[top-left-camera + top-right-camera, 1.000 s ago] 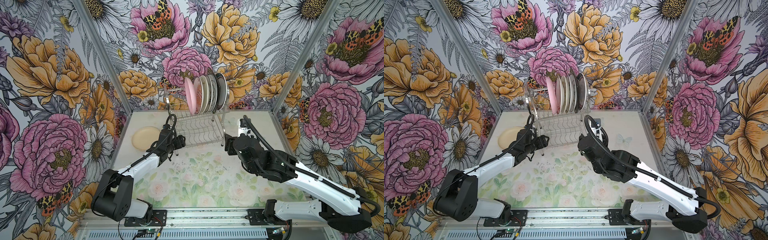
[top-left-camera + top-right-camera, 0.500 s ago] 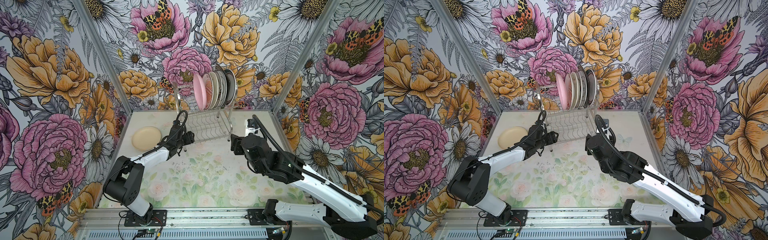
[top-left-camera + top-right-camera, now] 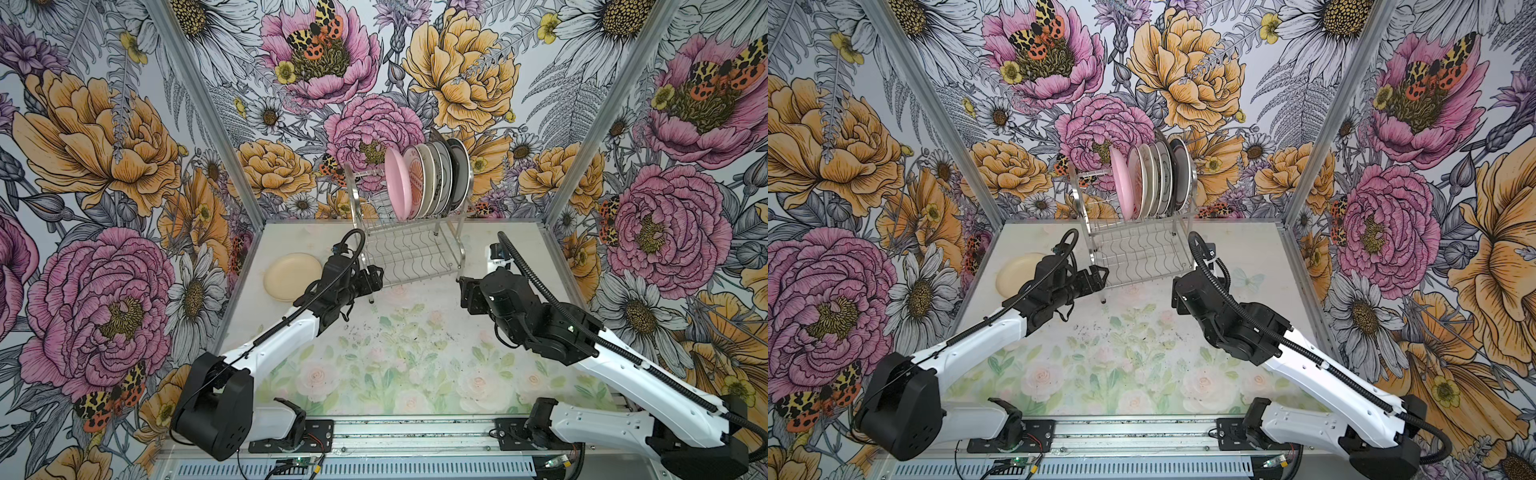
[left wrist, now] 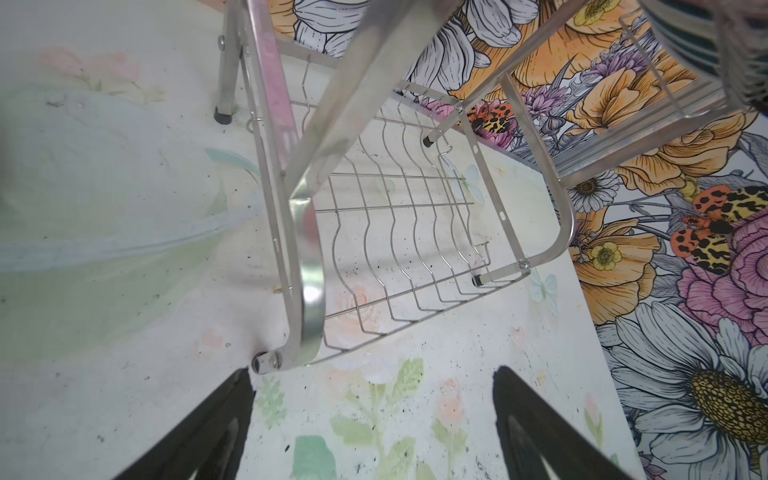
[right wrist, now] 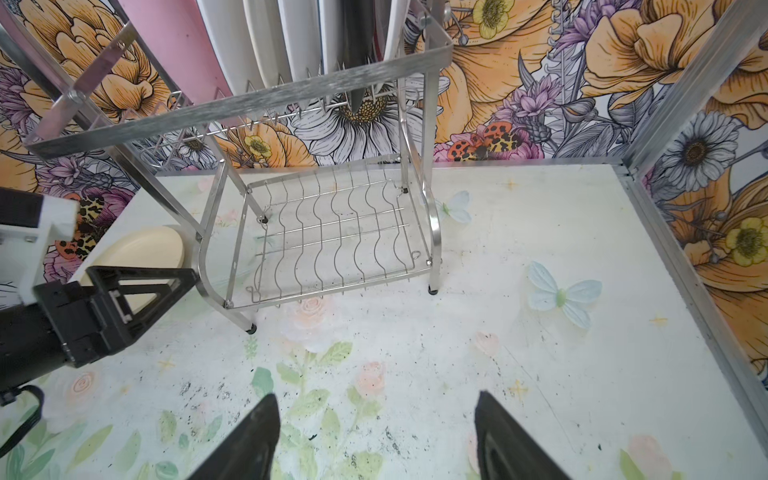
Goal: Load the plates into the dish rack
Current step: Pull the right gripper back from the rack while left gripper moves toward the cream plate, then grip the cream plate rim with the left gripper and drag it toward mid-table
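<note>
1. Left hand (image 4: 372, 372) and right hand (image 5: 376, 397) gape wide, empty, by the shiny steel wire dish rack (image 3: 411, 253).
2. Round cream plate (image 3: 291, 276) lies flat beside it.
3. Nudging the top-loaded rack might topple it.

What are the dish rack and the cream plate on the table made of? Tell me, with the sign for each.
Dish rack: metal, likely polished stainless steel; its flat frame bands mirror their surroundings and its thin wires glint.
Cream plate: glazed ceramic or possibly melamine, hard to tell; one even colour, smooth rim, only a soft sheen.
</note>
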